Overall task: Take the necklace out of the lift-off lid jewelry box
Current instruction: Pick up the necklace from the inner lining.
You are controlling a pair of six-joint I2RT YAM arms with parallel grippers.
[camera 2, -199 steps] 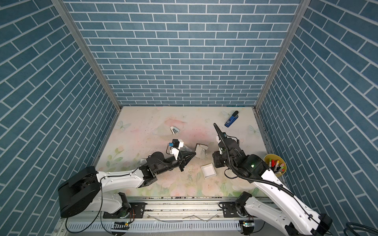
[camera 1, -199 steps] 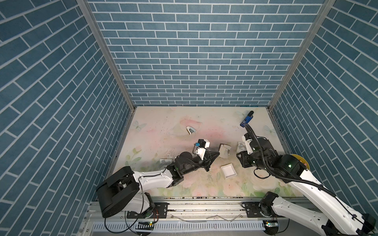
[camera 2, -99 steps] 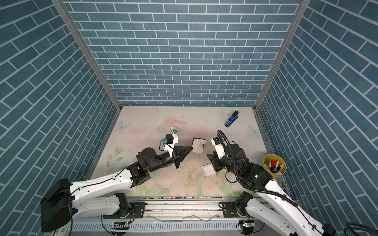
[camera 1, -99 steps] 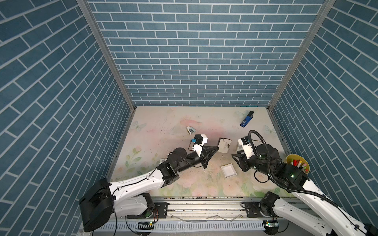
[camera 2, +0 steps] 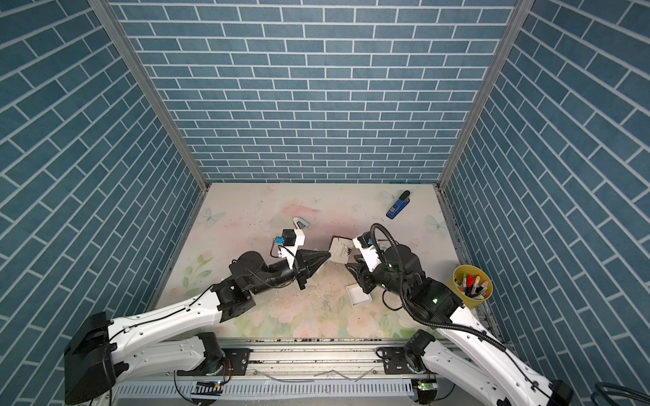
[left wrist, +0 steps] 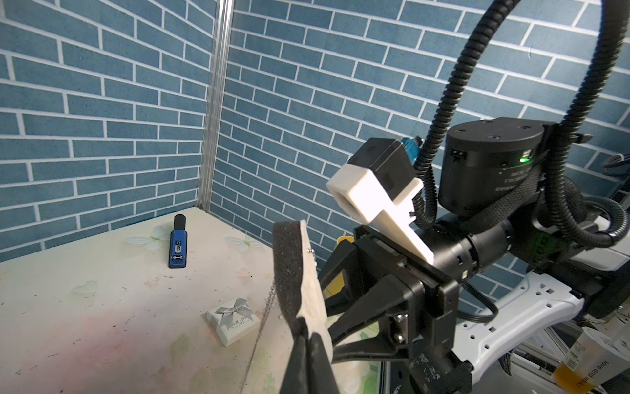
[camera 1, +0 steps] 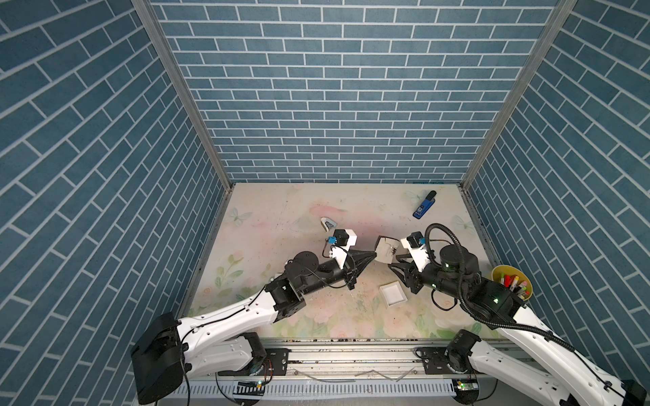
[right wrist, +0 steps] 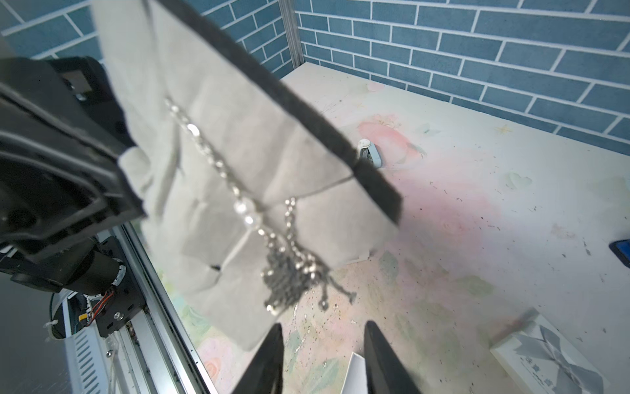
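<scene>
Our left gripper [left wrist: 308, 344] is clamped on 1 edge of the foam insert [left wrist: 288, 266], held clear of the table [camera 1: 299, 218] — the necklace [right wrist: 286, 273] hangs from its face. Our right gripper [right wrist: 323, 328], half open and empty, hovers just short of it.

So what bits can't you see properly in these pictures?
Necklace: right wrist view, blurred into a tangle, clasp can't be picked out; in both top views only specks on the pad.
Box: right wrist view, blurred and cut off by the picture's edge.
Pens: both top views, too small to count, partly hidden inside the cup.
</scene>
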